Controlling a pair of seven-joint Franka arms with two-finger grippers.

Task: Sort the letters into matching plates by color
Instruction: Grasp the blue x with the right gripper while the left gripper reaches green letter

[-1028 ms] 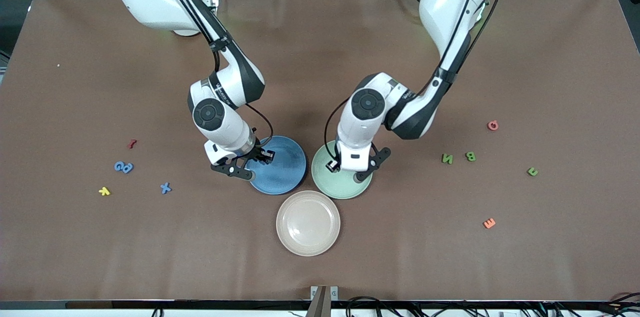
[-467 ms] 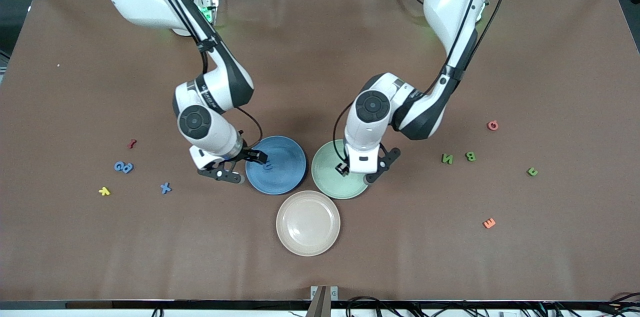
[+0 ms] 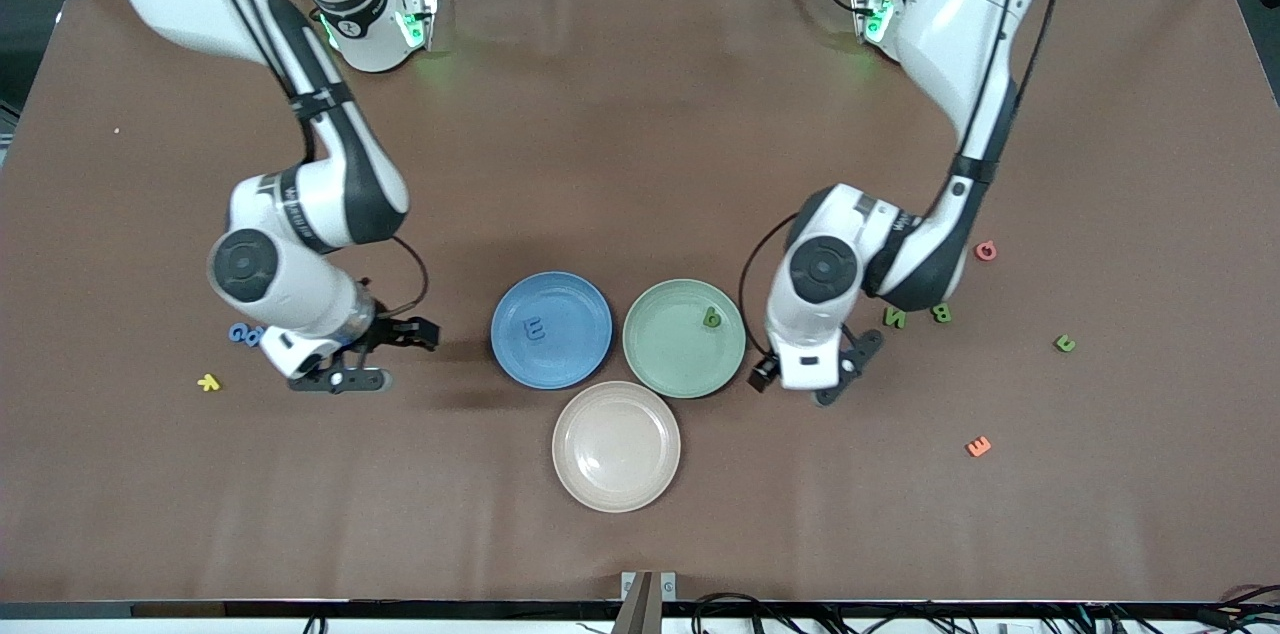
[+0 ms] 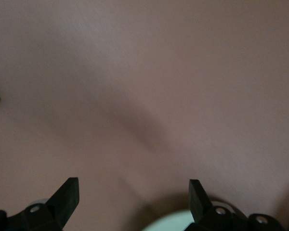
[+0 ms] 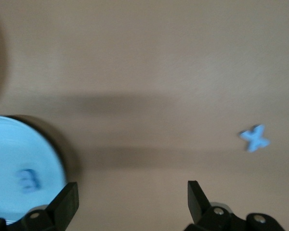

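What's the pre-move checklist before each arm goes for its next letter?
1. left gripper open, nothing held, over bare table beside the green plate: ok.
2. right gripper open, nothing held: ok.
3. green letter lies in the green plate: ok.
4. blue letter lies in the blue plate: ok.
5. blue X shows ahead of the right wrist camera: ok.
6. green N in full view beside the left arm: ok.
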